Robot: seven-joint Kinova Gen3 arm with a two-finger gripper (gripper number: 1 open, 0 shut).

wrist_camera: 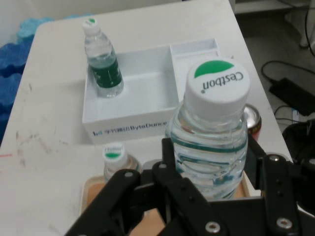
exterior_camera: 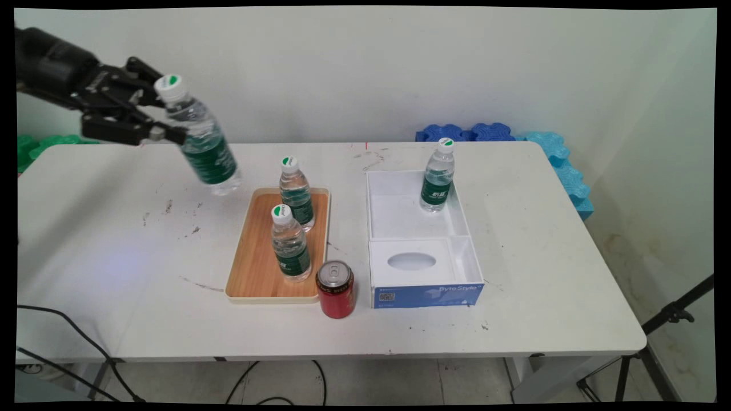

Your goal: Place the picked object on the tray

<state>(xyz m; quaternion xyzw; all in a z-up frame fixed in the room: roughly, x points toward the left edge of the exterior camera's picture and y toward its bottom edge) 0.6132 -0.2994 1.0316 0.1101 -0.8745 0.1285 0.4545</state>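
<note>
While the pincer (exterior_camera: 153, 116) is closed around the neck of a water bottle (exterior_camera: 204, 141), this bottle hangs tilted above the table (exterior_camera: 103, 240). Right of it, two bottles stand on a wooden tray (exterior_camera: 254, 257), near a red can (exterior_camera: 336, 289) and a white box (exterior_camera: 420, 240).

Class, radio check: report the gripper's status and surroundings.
Black gripper shut on clear green-labelled water bottle, tilted, off white table. Two more bottles on wooden tray.
</note>
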